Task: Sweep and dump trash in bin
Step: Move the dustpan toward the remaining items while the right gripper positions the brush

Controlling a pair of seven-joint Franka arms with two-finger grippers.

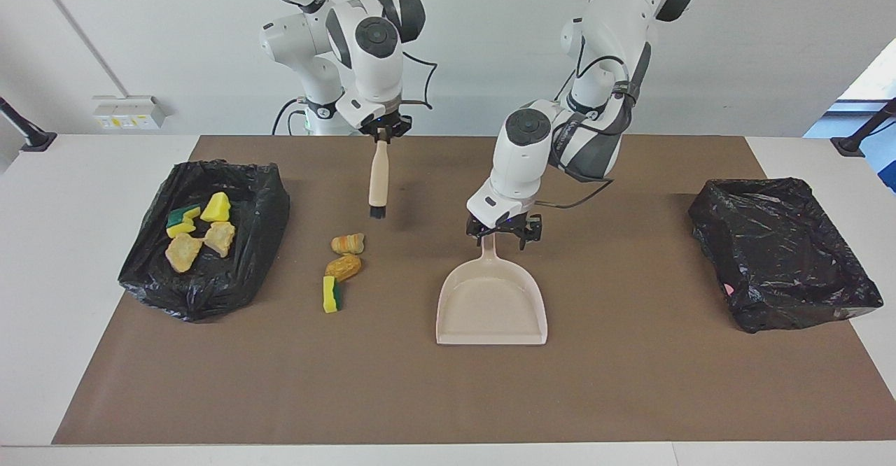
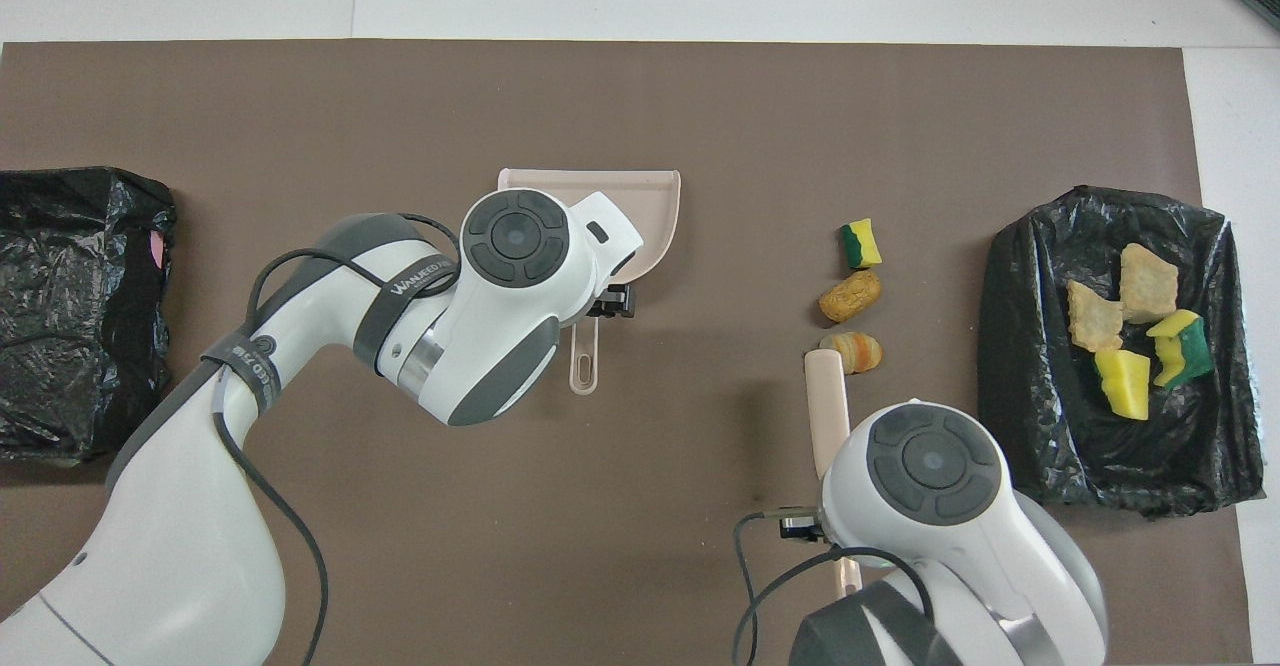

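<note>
Gripping brush (image 1: 378, 180), right gripper (image 1: 380, 132) hung short of scraps (image 1: 342, 268); left gripper (image 1: 503, 231), fingers spread, hovered above dustpan (image 1: 491, 305) handle.

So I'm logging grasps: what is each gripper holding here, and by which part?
The right gripper is shut on the brush, at its handle's top end. The left gripper is open, hovering above the dustpan handle; not gripping it.
</note>
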